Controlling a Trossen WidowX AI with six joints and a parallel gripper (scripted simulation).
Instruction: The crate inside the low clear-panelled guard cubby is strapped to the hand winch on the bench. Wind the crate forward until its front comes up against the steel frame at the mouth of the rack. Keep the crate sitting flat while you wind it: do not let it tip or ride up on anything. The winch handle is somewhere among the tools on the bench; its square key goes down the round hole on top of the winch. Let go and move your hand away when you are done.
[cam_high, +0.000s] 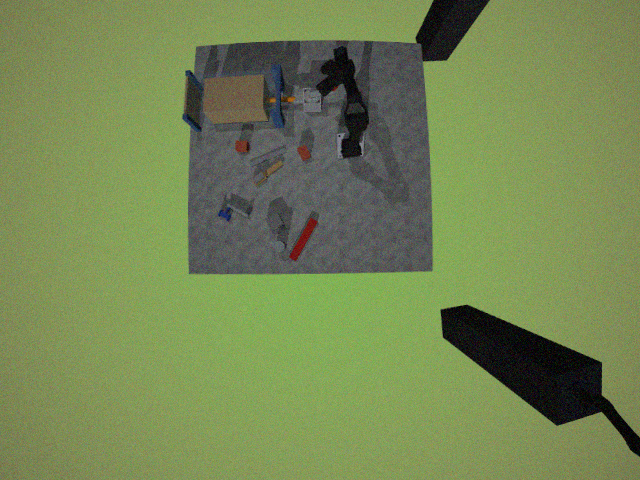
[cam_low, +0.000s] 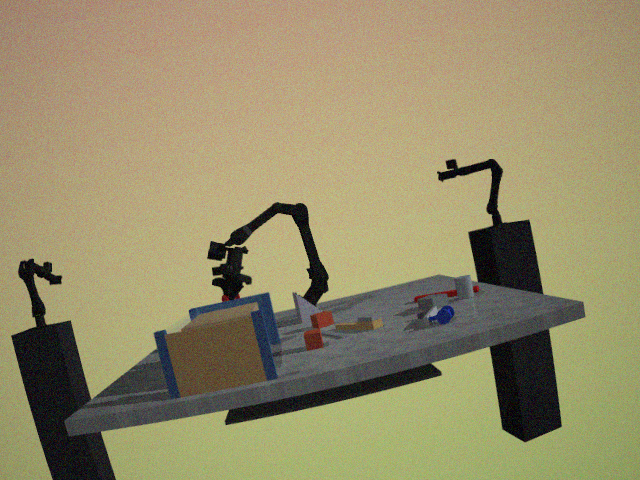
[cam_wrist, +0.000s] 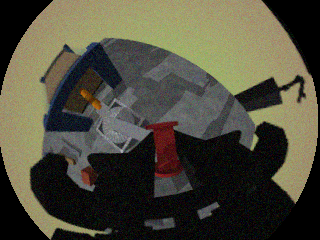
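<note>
My gripper (cam_wrist: 166, 147) (cam_low: 231, 295) is shut on the red grip (cam_wrist: 166, 150) of the winch handle, beside the winch. The handle's grey arm (cam_wrist: 131, 126) reaches over the pale winch (cam_high: 311, 99) (cam_wrist: 116, 131); whether its key is seated in the hole is hidden. An orange strap (cam_high: 288, 99) (cam_wrist: 90, 99) runs from the winch through the blue steel frame (cam_high: 277, 116) (cam_wrist: 67, 124). The tan crate (cam_high: 235, 98) (cam_low: 222, 316) looks flat inside the cubby, with a small gap between its front and the frame. The clear panels are hard to make out.
Two orange-red blocks (cam_high: 241, 146) (cam_high: 303, 152) lie in front of the cubby and winch. Beyond them are a wooden tool (cam_high: 271, 172), a blue-ended tool (cam_high: 224, 213), a grey cylinder (cam_low: 464, 287) and a red bar (cam_high: 303, 238). The arm's base (cam_high: 351, 147) stands near the winch.
</note>
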